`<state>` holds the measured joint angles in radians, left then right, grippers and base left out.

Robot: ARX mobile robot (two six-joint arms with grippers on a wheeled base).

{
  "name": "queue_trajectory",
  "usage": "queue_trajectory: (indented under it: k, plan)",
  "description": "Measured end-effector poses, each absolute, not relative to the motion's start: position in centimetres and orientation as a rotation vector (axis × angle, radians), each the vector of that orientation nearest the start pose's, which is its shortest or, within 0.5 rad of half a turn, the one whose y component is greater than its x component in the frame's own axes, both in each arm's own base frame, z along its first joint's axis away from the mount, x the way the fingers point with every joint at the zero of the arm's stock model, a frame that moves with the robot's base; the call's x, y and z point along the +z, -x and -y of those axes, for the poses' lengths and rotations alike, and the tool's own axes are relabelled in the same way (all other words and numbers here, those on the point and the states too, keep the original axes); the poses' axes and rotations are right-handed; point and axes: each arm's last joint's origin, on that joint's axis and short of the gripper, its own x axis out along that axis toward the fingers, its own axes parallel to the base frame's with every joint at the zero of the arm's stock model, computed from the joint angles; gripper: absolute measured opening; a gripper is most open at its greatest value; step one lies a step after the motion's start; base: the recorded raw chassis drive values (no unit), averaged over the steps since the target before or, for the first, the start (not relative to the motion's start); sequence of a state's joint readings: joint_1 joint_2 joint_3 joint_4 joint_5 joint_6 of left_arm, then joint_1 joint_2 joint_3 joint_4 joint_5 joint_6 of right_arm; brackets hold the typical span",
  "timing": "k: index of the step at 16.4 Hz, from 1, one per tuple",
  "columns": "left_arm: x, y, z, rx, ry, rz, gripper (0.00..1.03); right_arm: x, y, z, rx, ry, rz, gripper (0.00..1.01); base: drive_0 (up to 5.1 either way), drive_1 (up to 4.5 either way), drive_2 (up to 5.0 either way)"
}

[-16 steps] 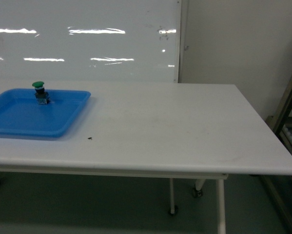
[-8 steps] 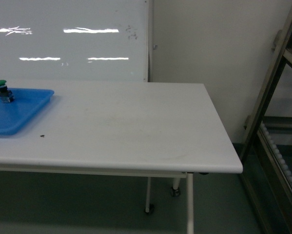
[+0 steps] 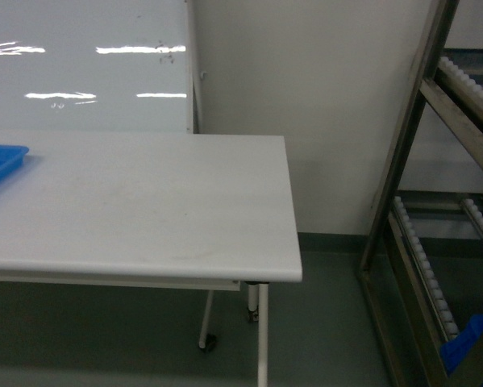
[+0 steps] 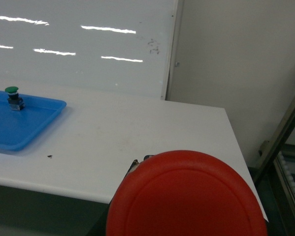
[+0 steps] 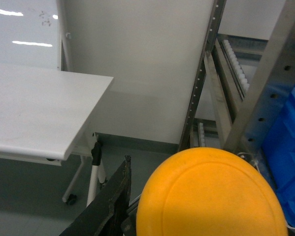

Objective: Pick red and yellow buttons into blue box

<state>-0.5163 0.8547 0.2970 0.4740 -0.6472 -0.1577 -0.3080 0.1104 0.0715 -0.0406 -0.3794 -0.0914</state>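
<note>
White table (image 3: 144, 210) holding a shallow blue tray (image 4: 19, 123) with a green-capped button (image 4: 13, 97); metal rack (image 3: 435, 201) beside it

right end effector (image 5: 118, 209) dark finger visible beside cap; left end effector just visible beside cap.

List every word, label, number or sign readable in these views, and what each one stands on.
None can be read.
Whiteboard: faint dark marks near its right edge, too small and blurred to make out.
Red button, yellow button, blue tray, green button: no print visible.
</note>
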Motion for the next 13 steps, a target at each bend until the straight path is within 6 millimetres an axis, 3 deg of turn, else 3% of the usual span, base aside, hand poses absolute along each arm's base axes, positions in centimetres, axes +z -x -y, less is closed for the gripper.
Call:
queue_trajectory:
  k: [12, 13]
  plan:
    - [21.63, -16.26, 7.21, 0.136, 0.111, -0.059, 0.24, 17.54, -9.77, 1.98, 0.074, 0.064, -0.073, 0.39, 0.0, 0.0, 0.0]
    - [21.64, -16.25, 7.2, 0.137, 0.112, -0.058, 0.24, 17.55, -9.77, 1.98, 0.075, 0.065, -0.071, 0.39, 4.8, -3.38, -1.6]
